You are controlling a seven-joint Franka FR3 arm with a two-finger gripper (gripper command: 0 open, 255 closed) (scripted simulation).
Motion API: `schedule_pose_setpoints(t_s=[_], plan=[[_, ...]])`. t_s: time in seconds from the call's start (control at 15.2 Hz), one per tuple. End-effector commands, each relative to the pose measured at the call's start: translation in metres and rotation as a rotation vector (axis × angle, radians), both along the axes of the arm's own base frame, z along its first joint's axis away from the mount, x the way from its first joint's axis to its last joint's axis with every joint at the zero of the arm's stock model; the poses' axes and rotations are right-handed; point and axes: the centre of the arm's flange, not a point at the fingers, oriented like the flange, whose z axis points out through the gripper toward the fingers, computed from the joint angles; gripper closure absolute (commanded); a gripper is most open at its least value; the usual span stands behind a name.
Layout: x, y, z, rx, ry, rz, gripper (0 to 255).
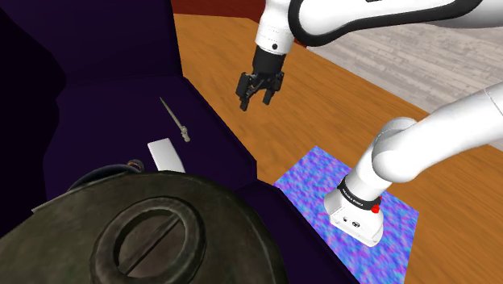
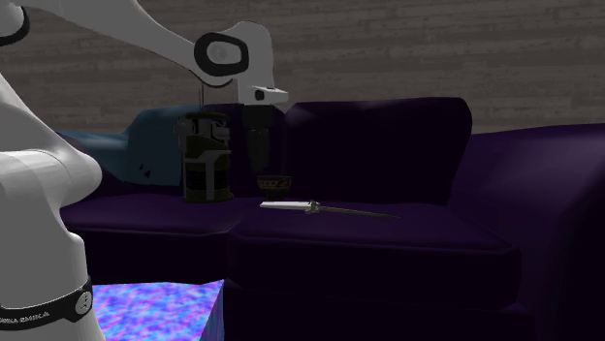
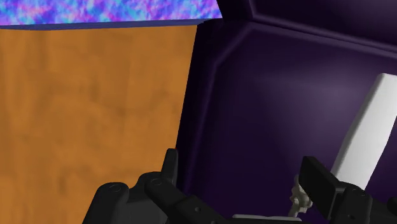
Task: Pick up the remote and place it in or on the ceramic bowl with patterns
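My pincer (image 1: 255, 99) hangs open in the air above the front edge of a dark purple sofa (image 1: 105, 129), its two black fingers (image 3: 168, 170) standing apart with nothing between them. The remote (image 1: 164, 153), drawn plain white and flat, lies on the seat cushion below the pincer and off to one side. It sits outside one finger rather than between the pair, and neither finger touches it. A thin grey tool (image 1: 175, 119) rests on the same cushion near the remote, also apart from the pincer. Seen from the wrist, its end shows just beside the finger nearest the remote. The patterned bowl (image 2: 274, 181) sits on the seat farther back; in the second exterior view it appears low behind the pincer, whole, just below the fingertips. A dark canister (image 2: 206, 155) stands on the cushion beside the pincer, at that view's left. Below the other finger spreads the orange wooden floor (image 3: 95, 114), and beyond it the blue-and-purple patterned top of my stand (image 3: 108, 9).
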Motion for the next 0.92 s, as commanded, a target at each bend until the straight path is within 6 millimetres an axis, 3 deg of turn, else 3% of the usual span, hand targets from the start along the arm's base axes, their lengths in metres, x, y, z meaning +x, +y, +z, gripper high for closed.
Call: schedule_pose_setpoints(t_s=[0.0, 0.86], plan=[[0.006, 0.028, -0.012, -0.006, 0.002, -0.012, 0], [0.054, 0.184, -0.085, -0.051, 0.014, -0.086, 0]])
